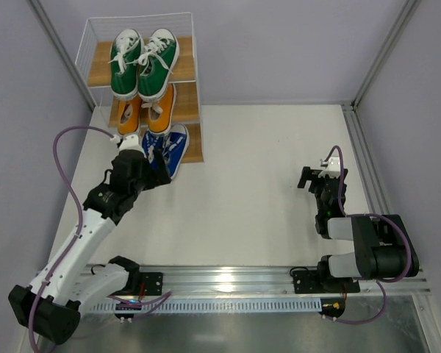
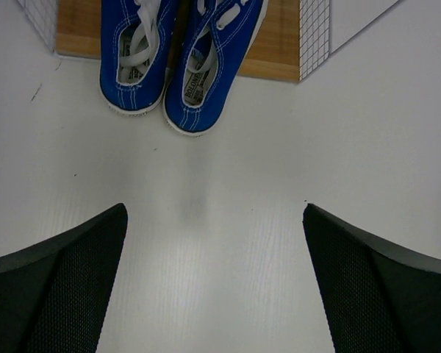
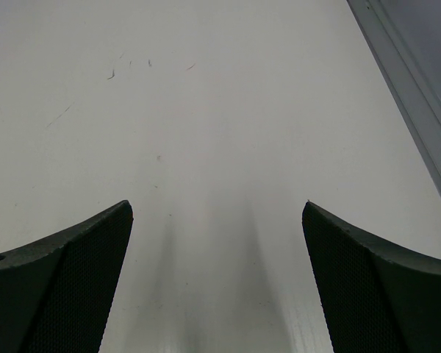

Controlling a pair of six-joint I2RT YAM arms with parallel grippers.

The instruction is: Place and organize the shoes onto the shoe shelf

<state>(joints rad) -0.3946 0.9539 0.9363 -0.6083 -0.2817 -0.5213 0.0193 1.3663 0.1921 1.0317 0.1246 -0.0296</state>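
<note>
The shoe shelf (image 1: 99, 68) stands at the far left, a stepped wooden rack with a white wire frame. The green pair (image 1: 142, 62) sits on its top tier, the orange pair (image 1: 147, 109) on the middle tier, the blue pair (image 1: 169, 151) on the lowest tier with heels jutting over the front edge. In the left wrist view the blue pair (image 2: 178, 62) lies side by side on the lowest board (image 2: 268, 44). My left gripper (image 1: 151, 163) (image 2: 214, 283) is open and empty, just in front of the blue heels. My right gripper (image 1: 314, 176) (image 3: 217, 283) is open and empty over the bare table at the right.
Grey walls close in the left, back and right. A metal rail (image 1: 367, 158) runs along the table's right edge, also in the right wrist view (image 3: 408, 81). The arms' mounting rail (image 1: 228, 278) lies along the near edge.
</note>
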